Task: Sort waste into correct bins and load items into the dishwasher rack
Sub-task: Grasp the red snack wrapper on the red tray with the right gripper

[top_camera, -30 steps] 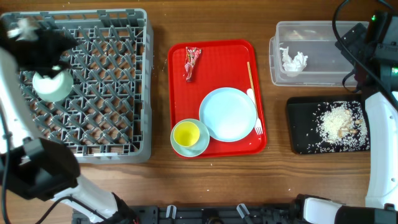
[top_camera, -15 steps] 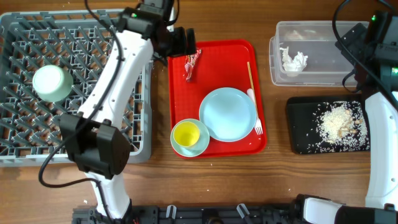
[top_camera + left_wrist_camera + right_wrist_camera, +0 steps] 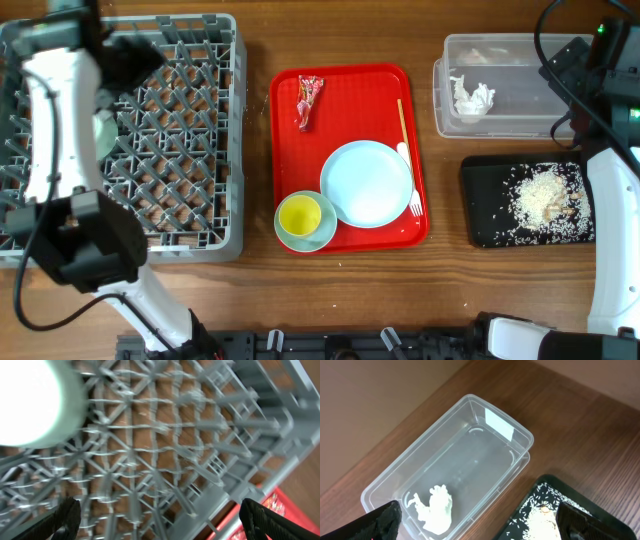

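The grey dishwasher rack holds one mint-green bowl, partly hidden by my left arm. My left gripper is open and empty above the rack's upper part. In the left wrist view it hangs over the lattice, with the bowl at top left. On the red tray lie the red wrapper, mint plate, white fork, and yellow cup inside the second bowl. My right gripper is open and empty above the clear tub holding the tissue.
The black tray with the rice crumbs sits below the clear tub, which holds the tissue. A thin wooden stick lies on the red tray by the fork. My right arm stands along the right edge.
My left arm has swung back from the red tray's top-left corner, near the wrapper, to over the rack. The bowl stays in the rack. The right arm has not moved.
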Tool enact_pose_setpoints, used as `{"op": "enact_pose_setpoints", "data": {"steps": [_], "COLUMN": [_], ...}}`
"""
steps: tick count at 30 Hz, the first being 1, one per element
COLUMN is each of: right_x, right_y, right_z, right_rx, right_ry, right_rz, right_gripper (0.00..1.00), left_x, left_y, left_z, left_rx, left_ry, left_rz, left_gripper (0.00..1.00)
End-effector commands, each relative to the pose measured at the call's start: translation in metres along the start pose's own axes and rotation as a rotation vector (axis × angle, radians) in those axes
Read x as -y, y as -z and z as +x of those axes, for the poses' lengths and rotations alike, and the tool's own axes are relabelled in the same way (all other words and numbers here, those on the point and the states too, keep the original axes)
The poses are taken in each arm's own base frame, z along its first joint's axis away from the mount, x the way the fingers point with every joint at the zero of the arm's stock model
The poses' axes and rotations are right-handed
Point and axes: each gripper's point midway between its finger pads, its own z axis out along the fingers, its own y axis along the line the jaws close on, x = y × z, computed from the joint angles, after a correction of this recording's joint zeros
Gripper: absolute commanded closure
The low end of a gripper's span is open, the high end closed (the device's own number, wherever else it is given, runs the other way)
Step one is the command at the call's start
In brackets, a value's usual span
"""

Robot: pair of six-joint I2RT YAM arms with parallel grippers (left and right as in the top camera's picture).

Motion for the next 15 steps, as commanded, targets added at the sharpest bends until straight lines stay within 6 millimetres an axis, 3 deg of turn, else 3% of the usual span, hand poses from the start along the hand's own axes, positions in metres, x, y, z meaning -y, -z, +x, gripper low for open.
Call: {"op": "enact_pose_setpoints", "data": {"steps": [1, 6, 9, 11, 12, 15], "right_x": [-0.013, -0.046, -0.098, -0.161, -0.182, -0.236], "right_y": [-0.001, 0.005, 0.028, 0.060, 0.070, 0.074], "right_z": [-0.004, 0.008, 0.039, 0.061, 0.073, 0.147], "right_rx": [0.007, -0.128, -0.394, -0.478, -0.469, -0.511], "right_ry": [-0.084, -0.427, -0.463, -0.170, -0.045, 0.223], "right_rz": [-0.062, -0.232, -0.490, -0.835, -0.932, -0.999], "right_gripper": [0.00, 0.00, 0.00, 0.07, 0.13, 0.14], "left_x": [-0.018, -0.038, -0.039, -0.039, -0.039, -0.039], "left_y": [0.018, 0.019, 0.019, 0.019, 0.019, 0.019], "left_z": [-0.005, -0.011, -0.011, -0.011, -0.011, -0.011], "left_rx": [-0.036, -0.045, -0.044, -0.044, -0.044, -0.044], "left_ry": [0.105, 0.152, 0.153, 0.153, 0.153, 0.153], "left_rz": [0.068, 0.046, 0.046, 0.046, 0.046, 0.046], "left_gripper": [0.00, 0.00, 0.00, 0.00, 0.00, 0.00]}}
